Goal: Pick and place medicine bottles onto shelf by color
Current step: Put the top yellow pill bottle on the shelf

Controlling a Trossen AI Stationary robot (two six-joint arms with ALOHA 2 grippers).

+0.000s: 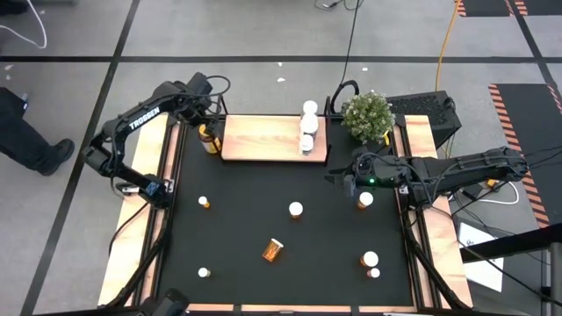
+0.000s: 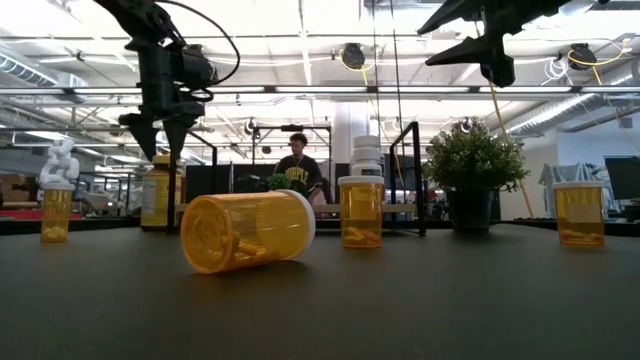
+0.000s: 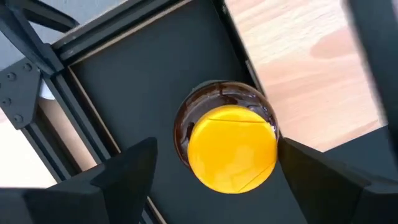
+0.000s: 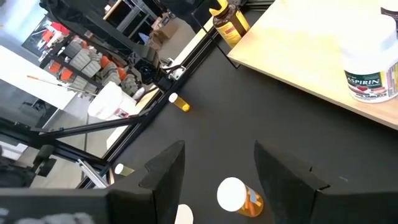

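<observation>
Pale wood shelf (image 1: 263,138); glossy, probably plastic jar (image 3: 230,146)

An orange bottle (image 2: 247,231) lies tipped on the mat (image 2: 400,300), others upright behind.

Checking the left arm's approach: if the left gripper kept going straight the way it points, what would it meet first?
Probably the yellow lid of the amber jar, which sits centred between the open left gripper fingers, beside the shelf. How far above it hovers is unclear.
</observation>
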